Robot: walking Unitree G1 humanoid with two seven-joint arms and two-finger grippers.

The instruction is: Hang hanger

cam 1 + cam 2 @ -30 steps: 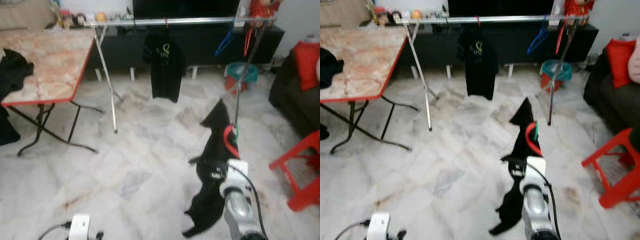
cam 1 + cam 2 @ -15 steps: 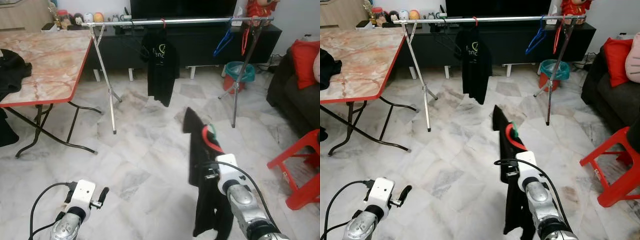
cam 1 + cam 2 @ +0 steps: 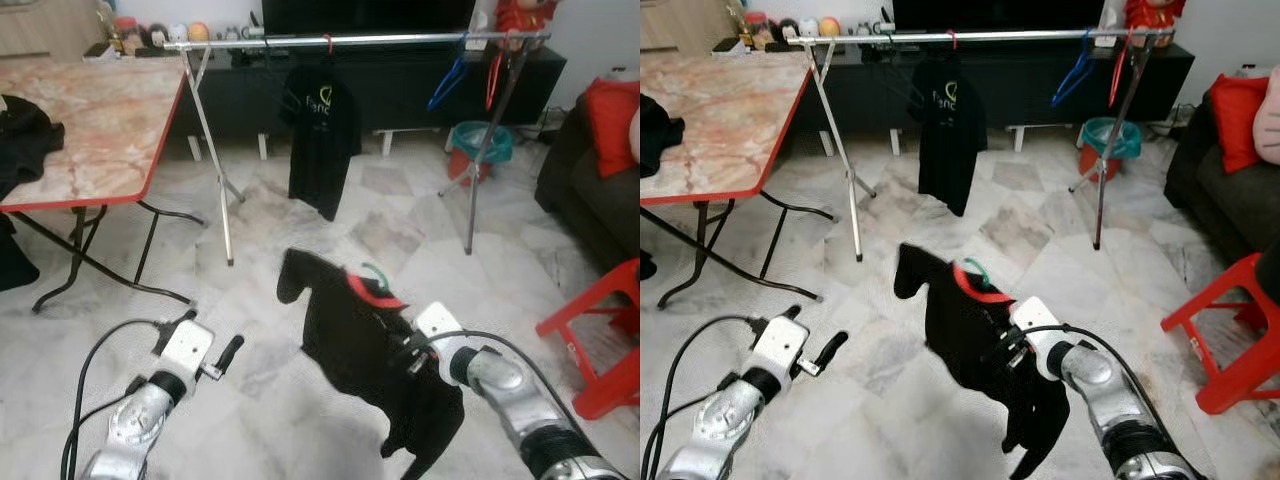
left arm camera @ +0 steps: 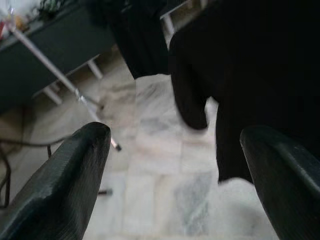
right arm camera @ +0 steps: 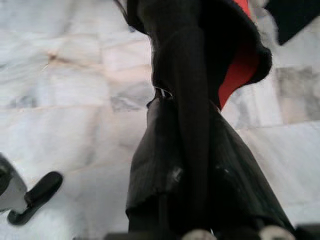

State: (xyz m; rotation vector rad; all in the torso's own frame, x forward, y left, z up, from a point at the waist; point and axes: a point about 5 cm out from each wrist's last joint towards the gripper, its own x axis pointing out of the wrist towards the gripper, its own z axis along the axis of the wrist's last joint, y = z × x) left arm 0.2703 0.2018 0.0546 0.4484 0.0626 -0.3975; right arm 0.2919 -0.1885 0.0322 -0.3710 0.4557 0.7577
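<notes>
The marble floor (image 3: 300, 300) spans the scene. A folding table (image 3: 90, 130) with a red-edged marble top stands at 10 o'clock. A metal clothes rail (image 3: 350, 42) runs across at 12 o'clock, carrying a hung black T-shirt (image 3: 318, 140) and, toward 1 o'clock, a blue hanger (image 3: 447, 85) and a red one. A red chair (image 3: 600, 340) stands at 3 o'clock.

A green-hooked hanger (image 3: 372, 292), draped with a black garment (image 3: 370, 365), is held low at centre, well short of the rail. The right gripper (image 3: 412, 350) has its fingers clamped on the hanger and cloth. The left gripper (image 4: 190, 165) sits at 7 o'clock, fingers (image 4: 75, 175) spread apart, holding nothing.
</notes>
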